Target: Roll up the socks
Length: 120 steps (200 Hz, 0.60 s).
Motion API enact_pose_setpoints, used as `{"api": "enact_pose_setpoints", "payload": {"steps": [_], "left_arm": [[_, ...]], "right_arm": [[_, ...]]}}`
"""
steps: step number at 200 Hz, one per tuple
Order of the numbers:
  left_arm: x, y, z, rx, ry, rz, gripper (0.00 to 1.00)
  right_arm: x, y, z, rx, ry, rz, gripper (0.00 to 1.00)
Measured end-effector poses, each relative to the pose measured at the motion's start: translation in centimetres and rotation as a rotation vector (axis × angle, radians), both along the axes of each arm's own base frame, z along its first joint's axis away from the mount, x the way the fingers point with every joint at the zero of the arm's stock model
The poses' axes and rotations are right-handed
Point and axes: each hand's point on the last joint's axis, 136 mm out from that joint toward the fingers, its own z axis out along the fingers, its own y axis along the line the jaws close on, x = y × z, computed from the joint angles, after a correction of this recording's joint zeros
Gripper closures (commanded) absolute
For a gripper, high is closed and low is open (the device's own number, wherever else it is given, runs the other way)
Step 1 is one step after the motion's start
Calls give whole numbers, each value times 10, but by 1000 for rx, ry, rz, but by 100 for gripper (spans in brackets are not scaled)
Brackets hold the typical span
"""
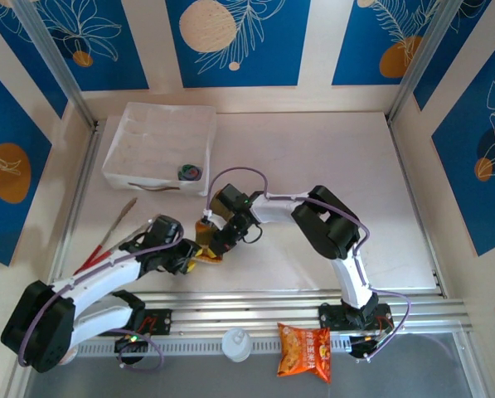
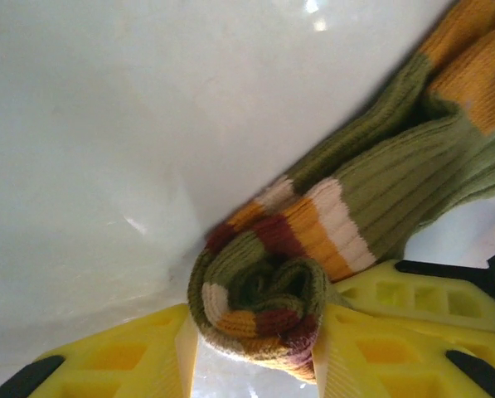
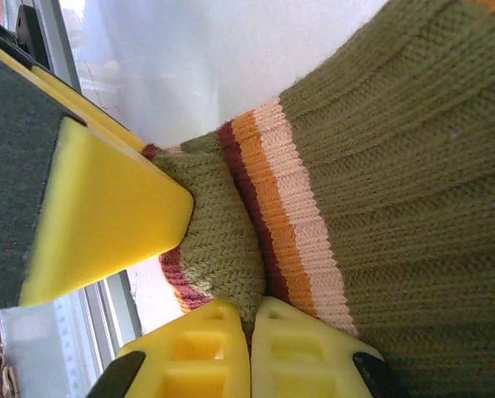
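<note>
Overhead camera looked down on the pale worktop [image 1: 355, 166]; both wrist cameras sat close on one olive-brown striped knit sock [image 2: 355, 191].

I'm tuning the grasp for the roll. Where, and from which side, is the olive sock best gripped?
Probably the coiled end of the olive sock, approached facing the spiral, jaws straddling the roll. The coil is thick and rises above the table; the rest lies flatter and limp, giving less to pinch.
</note>
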Motion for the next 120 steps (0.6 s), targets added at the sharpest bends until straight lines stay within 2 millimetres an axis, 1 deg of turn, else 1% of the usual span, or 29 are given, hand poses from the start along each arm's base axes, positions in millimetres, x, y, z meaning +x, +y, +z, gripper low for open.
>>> {"api": "enact_pose_setpoints", "payload": {"steps": [12, 25, 41, 63, 89, 110, 120], "left_arm": [[1, 0, -5, 8, 12, 1, 69], [1, 0, -11, 25, 40, 7, 73], [2, 0, -14, 50, 87, 9, 78], [1, -1, -16, 85, 157, 7, 79], [0, -3, -16, 97, 204, 2, 79], [-1, -3, -16, 101, 228, 13, 79], [-1, -3, -16, 106, 239, 15, 79]], "right_arm": [[0, 0, 0, -7, 12, -3, 100], [0, 1, 0, -11, 16, -4, 100], [0, 1, 0, -12, 13, -1, 92], [-4, 1, 1, 3, -23, 16, 78], [-8, -6, 7, 46, -156, 39, 69], [-17, -19, 14, 77, -279, 66, 62], [-20, -25, 20, 95, -365, 85, 58]]}}
